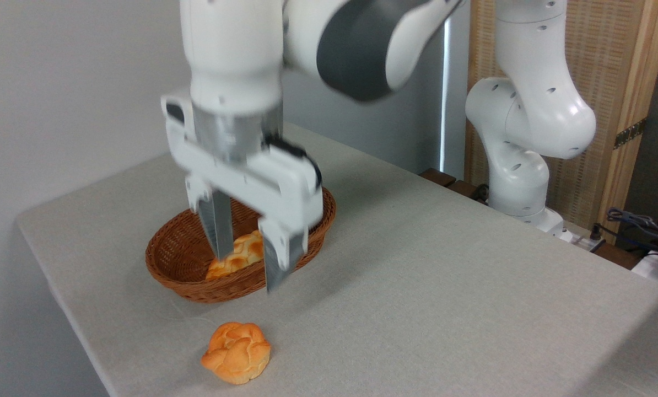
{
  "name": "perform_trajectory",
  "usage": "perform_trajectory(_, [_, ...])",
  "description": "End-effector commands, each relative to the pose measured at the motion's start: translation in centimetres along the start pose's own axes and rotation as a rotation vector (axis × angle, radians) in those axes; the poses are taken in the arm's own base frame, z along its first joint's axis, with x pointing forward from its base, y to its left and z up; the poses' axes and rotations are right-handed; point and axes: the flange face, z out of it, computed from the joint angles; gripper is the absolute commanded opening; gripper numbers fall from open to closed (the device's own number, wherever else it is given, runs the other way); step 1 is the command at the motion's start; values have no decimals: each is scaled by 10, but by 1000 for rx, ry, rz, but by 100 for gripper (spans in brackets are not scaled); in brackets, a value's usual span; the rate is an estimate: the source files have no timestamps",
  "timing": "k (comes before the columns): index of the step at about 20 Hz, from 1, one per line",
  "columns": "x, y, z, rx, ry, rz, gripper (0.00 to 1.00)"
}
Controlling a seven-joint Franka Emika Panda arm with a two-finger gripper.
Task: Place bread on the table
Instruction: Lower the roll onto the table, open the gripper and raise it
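Near the front edge of the table (pixel 445 264), the bread (pixel 236 353) is sitting by itself on the grey-beige cloth, a small round bun with a knotted, crinkled top, golden-orange on the crown and paler on the lower side. Nothing is touching it. Just behind it, a brown oval wicker basket (pixel 177 267) is resting on the cloth, and a longer braided loaf (pixel 239 255) is lying inside, partly hidden by the metal fingers passing in front of it.

Above the basket, the gripper (pixel 249 248) is hanging in the air with its two fingers spread wide and nothing between them. The fingers are pointing down, the left one (pixel 219 226) reaching across the basket's interior in this view, the right one (pixel 276 262) crossing the basket's near rim, its tip ending a little above the cloth. Both tips are well clear of the bun, which is lying lower in the picture and slightly to the left of the right fingertip. The gripper and the wrist above it are looking slightly blurred.

Over it, the white arm (pixel 235 49) is filling the top of the view, with a grey-banded joint to its right. Farther right, the arm's base column (pixel 519 176) is standing beyond the table's far edge, in front of a wood-framed woven screen (pixel 615 66). Some dark cables (pixel 637 226) are lying at the right margin.
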Motion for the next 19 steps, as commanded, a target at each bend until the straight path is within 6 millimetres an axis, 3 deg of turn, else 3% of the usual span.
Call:
perform_trajectory(1, [8, 63, -36, -7, -24, 49, 100])
perform_trajectory(4, [29, 105, -45, 89, -123, 128, 100])
perform_trajectory(19, [27, 102, -45, 91, -132, 130, 100])
